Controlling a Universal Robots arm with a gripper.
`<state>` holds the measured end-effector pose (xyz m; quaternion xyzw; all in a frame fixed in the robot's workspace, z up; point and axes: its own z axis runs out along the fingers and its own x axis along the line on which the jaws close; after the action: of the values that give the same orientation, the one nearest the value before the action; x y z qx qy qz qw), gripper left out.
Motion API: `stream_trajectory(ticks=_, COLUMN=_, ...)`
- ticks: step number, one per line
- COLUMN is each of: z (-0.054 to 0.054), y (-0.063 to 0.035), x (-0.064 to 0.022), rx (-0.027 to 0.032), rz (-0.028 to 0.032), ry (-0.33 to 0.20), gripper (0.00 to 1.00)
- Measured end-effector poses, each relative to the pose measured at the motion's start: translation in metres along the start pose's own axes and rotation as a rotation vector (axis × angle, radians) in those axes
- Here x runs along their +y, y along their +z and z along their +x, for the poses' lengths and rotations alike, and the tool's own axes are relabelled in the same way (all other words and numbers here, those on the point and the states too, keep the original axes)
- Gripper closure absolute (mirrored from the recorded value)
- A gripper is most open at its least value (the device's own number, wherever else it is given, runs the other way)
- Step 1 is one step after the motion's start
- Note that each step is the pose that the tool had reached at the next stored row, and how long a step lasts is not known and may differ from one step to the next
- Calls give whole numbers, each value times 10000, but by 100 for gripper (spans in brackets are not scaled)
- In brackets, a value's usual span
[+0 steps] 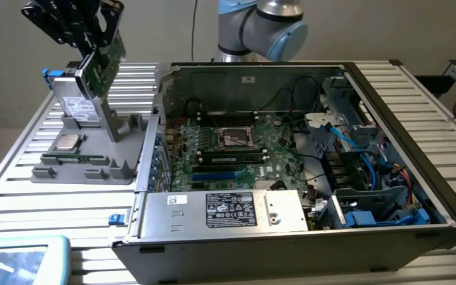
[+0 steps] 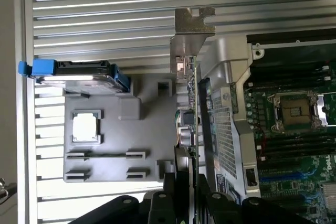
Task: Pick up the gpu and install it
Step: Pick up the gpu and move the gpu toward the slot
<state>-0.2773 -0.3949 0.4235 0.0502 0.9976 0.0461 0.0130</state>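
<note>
While the Universal Robots arm (image 1: 260, 27) reaches across a slatted metal table (image 1: 22, 196), its black gripper (image 1: 93, 43) clenches the gpu (image 1: 105, 62) in mid-air at the exterior view's left, the green circuit board tilted and raised above a grey parts holder (image 1: 125, 133). On that holder a hard drive (image 1: 73, 101) with blue side rails stands upright just below the card, a processor chip (image 1: 68, 141) lies flat in front of it, and a memory stick (image 1: 73, 158) rests in a slot nearer the camera. To the exterior view's right of the holder, an open computer case (image 1: 402, 237) exposes its motherboard (image 1: 228, 148) and a silver power supply (image 1: 224, 211). From the wrist view, the gpu (image 2: 190, 40) appears edge-on, its silver end bracket farthest from the gripper (image 2: 185, 178), whose fingers (image 2: 168, 187) pinch the card from both faces. The card hangs over the line between the grey parts holder (image 2: 105, 145) and the computer case (image 2: 226, 129), apart from both. The hard drive (image 2: 79, 72) and processor chip (image 2: 86, 128) sit on the holder, and the motherboard's bare CPU socket (image 2: 294, 111) shows inside the case.
</note>
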Motion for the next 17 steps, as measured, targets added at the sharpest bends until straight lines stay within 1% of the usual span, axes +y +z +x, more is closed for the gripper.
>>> stream_trajectory(ticks=6, z=-111, y=-73, x=4, rx=333, rz=24, ry=31, gripper=73)
stream_trajectory(ticks=7, z=-134, y=-81, x=6, rx=383, rz=29, ry=35, gripper=73)
stream_trajectory(ticks=8, z=-168, y=-90, x=9, rx=409, rz=32, ry=38, gripper=73)
stream_trajectory(ticks=17, z=-577, y=-86, x=45, rx=411, rz=29, ry=38, gripper=73)
